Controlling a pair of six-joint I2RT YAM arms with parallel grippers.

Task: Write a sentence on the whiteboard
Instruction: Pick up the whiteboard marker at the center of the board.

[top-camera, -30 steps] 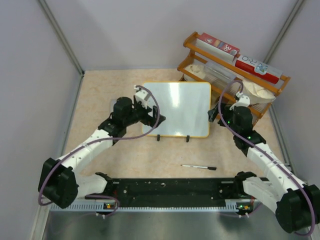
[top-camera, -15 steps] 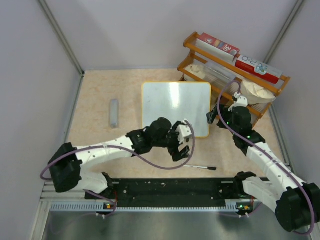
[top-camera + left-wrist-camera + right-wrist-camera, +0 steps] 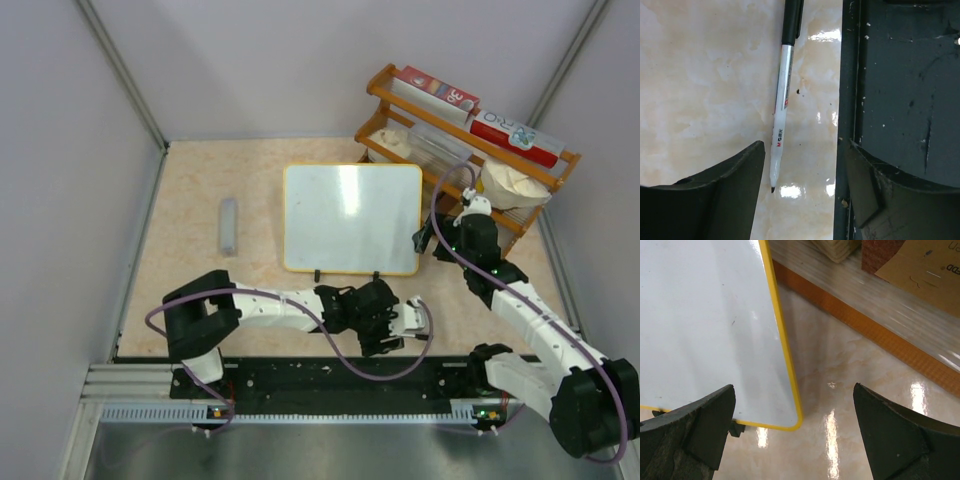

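Observation:
The whiteboard (image 3: 350, 218) lies flat on the beige table, white with a yellow rim and two black feet at its near edge. I see no lettering on it; the sentence is not in view. A marker (image 3: 781, 107) with a white barrel and a black top end lies on the table, its bare tip towards me. My left gripper (image 3: 805, 150) is open over it, and the marker lies just inside the left finger (image 3: 725, 195). In the top view the left gripper (image 3: 400, 335) covers most of the marker. My right gripper (image 3: 794, 387) is open over the board's near right corner (image 3: 792, 422).
A grey eraser (image 3: 229, 225) lies left of the board. A wooden rack (image 3: 465, 130) with boxes and bags stands at the back right, close to the right arm. The black base plate (image 3: 900, 75) runs right beside the marker. Walls close in the left and right sides.
My left arm has swung from the board's left edge across the front to the marker at the near right. The right arm has barely moved.

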